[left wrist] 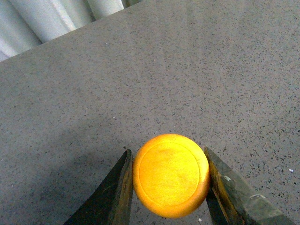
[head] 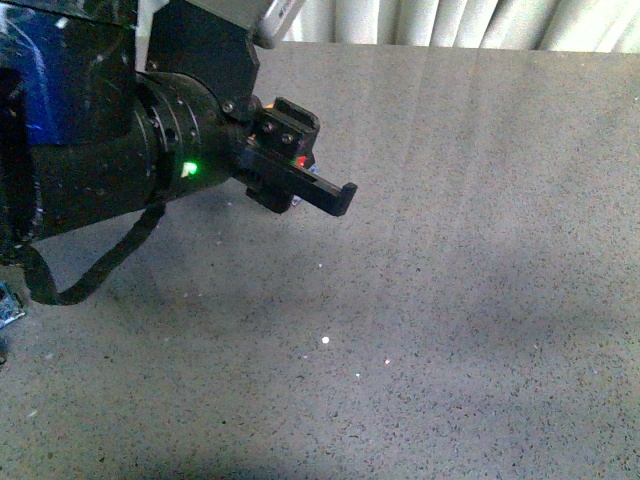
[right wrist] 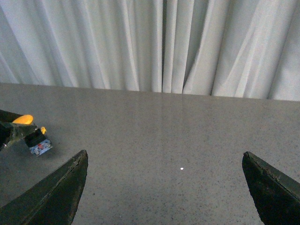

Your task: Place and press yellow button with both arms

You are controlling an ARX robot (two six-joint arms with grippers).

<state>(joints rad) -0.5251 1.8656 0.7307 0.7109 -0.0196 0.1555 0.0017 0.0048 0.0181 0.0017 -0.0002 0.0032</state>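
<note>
The yellow button's (left wrist: 171,174) round cap fills the gap between the two fingers of my left gripper (left wrist: 169,183), which is shut on it above the table. In the right wrist view the yellow button (right wrist: 24,120) shows small at the far side, tilted, with its blue-and-grey base (right wrist: 41,147) sticking out below the left fingers. My right gripper (right wrist: 164,187) is open, its dark fingers (right wrist: 58,194) wide apart over bare table with nothing between them. In the front view the bulky black left arm (head: 150,150) with a green light reaches in; the button is hidden behind its gripper (head: 320,192).
A grey speckled table (head: 470,300) spreads out ahead, ending at a white pleated curtain (right wrist: 164,42). A small white speck (head: 325,340) lies on the table. A black cable (head: 100,270) loops under the left arm. A blue object (head: 8,305) sits at the near left edge.
</note>
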